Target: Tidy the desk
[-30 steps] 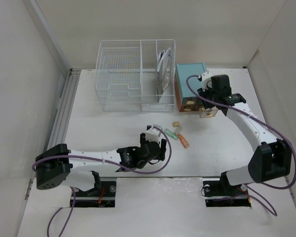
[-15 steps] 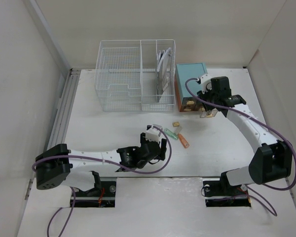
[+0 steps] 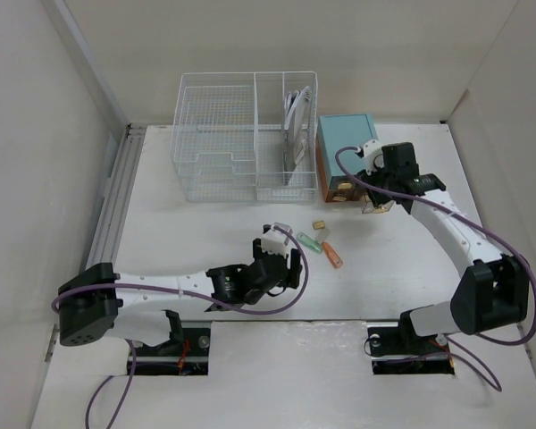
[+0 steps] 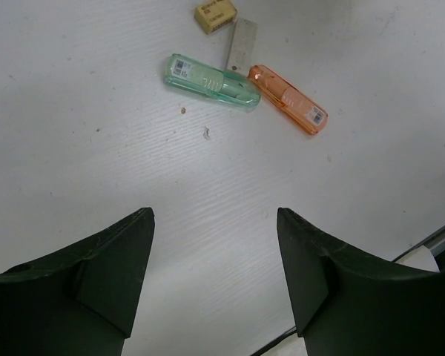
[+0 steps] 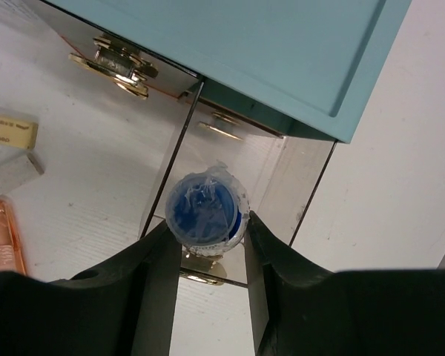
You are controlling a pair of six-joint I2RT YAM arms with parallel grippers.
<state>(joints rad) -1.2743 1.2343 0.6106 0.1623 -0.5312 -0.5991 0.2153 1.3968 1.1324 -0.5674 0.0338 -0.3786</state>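
Putting a small thing away looks to be the step in hand. The right gripper [image 5: 207, 236] is closed on a round blue piece [image 5: 205, 208] in clear wrap and holds it over the pulled-out clear drawer [image 5: 297, 178] of the teal box [image 5: 267, 44]. The box stands at the far right of the desk [image 3: 188, 232].

The next move calls for lowering the piece inside the drawer walls, then parting the jaws without nudging the drawer.

The left gripper [image 4: 213, 222] hangs wide open and empty above bare desk. Just beyond it a green piece [image 4: 211, 80], an orange piece [image 4: 288, 99], an eraser [image 4: 216, 12] and a grey bar [image 4: 242, 43] lie close together; one of them is probably its next pick.

What the blue piece is cannot be made out, but it is held clear of the drawer floor. The eraser's print is too small to read.
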